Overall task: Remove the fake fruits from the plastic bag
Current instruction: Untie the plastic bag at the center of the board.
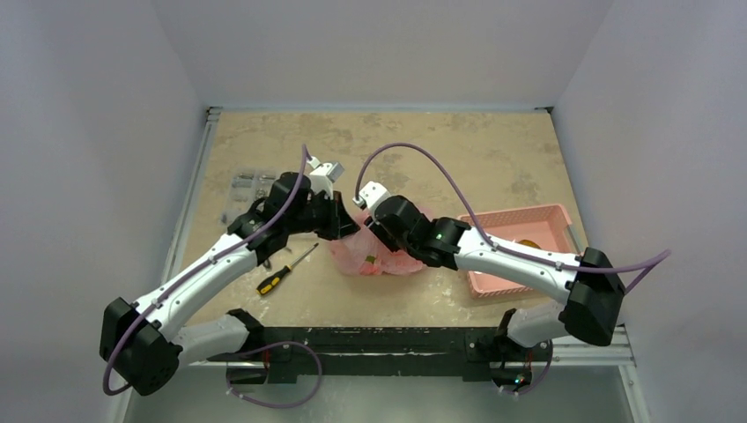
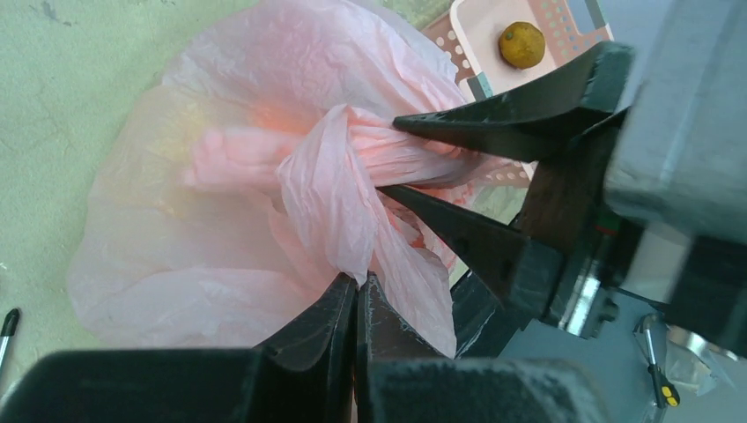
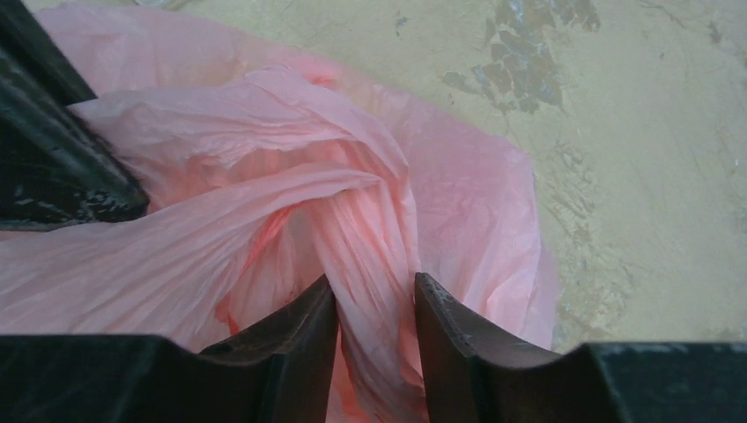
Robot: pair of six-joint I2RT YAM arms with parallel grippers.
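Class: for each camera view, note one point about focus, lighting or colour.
Top external: even light, soft shadows. Left wrist: thin translucent pink plastic bag sharp, left end effector blurred, greenish cast. Right wrist: right end effector dark; bag glows.

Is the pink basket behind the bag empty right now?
No, the left wrist view shows one yellowish-orange fruit lying on the floor of the pink basket.
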